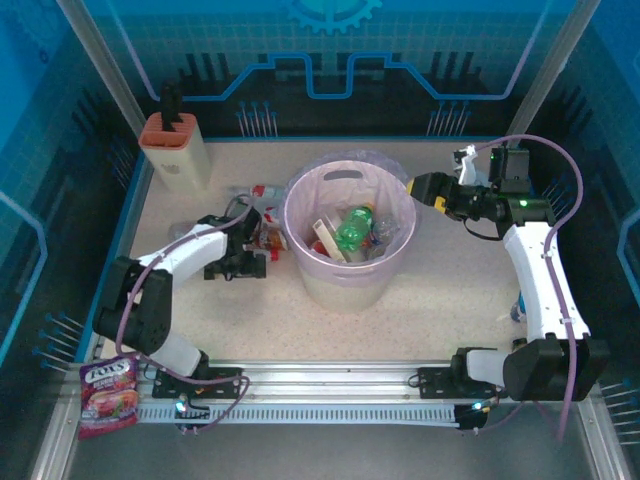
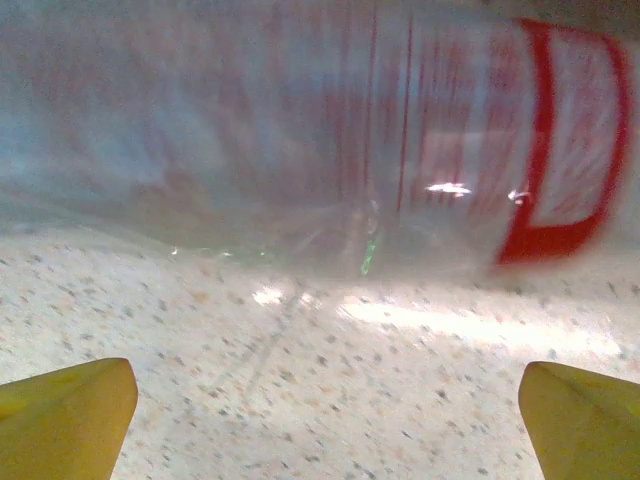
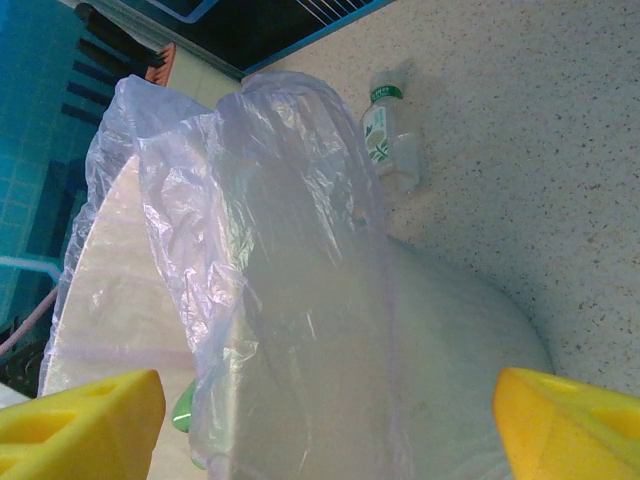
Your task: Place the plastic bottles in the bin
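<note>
Yellow-tipped, my left gripper (image 2: 325, 425) is hovering wide open, the clear red-labelled plastic bottle (image 2: 300, 130) lying at twelve o'clock beside the pink-lined pale bin (image 1: 345, 285): probably light, slick, crushable, so I'm favouring its mid-body.

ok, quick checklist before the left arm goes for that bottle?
1. Left jaws open: ok, spread wide, nothing between them.
2. Target in line: ok, clear red-label bottle lies on its side on the table, dead ahead.
3. Bottle between jaws: not ok, it lies beyond the tips.
4. Right jaws free: ok, open and empty by the bin rim.
5. Bin has room: ok, likely; green bottle and others sit low inside.
6. Neighbouring bottles clear of the target: cannot tell.
</note>
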`<state>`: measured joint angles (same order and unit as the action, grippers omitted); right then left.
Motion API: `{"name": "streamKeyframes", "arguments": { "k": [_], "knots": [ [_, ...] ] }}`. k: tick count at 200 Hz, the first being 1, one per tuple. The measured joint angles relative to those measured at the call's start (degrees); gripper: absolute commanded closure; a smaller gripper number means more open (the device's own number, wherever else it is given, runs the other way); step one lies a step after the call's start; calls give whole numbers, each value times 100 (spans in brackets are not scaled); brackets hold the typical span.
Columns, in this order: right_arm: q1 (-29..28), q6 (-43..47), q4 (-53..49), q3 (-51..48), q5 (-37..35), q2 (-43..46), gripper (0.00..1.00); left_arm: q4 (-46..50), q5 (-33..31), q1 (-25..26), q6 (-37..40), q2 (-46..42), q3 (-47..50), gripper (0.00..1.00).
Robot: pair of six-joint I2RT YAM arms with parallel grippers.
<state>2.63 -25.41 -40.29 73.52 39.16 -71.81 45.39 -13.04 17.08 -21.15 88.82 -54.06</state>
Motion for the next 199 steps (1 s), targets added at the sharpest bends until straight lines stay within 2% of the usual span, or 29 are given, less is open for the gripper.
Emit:
{"name": "streamKeyframes", "arguments": {
  "k": [18, 39, 69, 90, 105, 131, 170, 199],
  "knots": [
    [0, 0, 0, 0, 0, -7, 14, -31, 136, 146, -256, -225, 125, 1],
    [0, 2, 0, 2, 0, -35, 14, -361, 243, 168, -793, -1038, 601, 1],
    [0, 20, 2, 11, 2, -85, 14, -1864, 417, 157, -2549, -2922, 2090, 1],
    [0, 20, 4, 11, 7, -96, 14, -2542, 358, 107, -3700, -3576, 2905, 1],
    [0, 20, 4, 13, 9, -120, 14, -2667, 229, 68, -4197, -3585, 3021, 1],
    [0, 20, 4, 13, 24, -162, 14, -3189, 170, -83, -4631, -3340, 3008, 1],
    [-2, 20, 0, 44, 24, -162, 14, -3827, 247, -136, -4795, -2406, 2817, 3],
    [-7, 20, 2, 81, 26, -160, 14, -4328, 415, -140, -4798, -1757, 2647, 11]
  ]
}}
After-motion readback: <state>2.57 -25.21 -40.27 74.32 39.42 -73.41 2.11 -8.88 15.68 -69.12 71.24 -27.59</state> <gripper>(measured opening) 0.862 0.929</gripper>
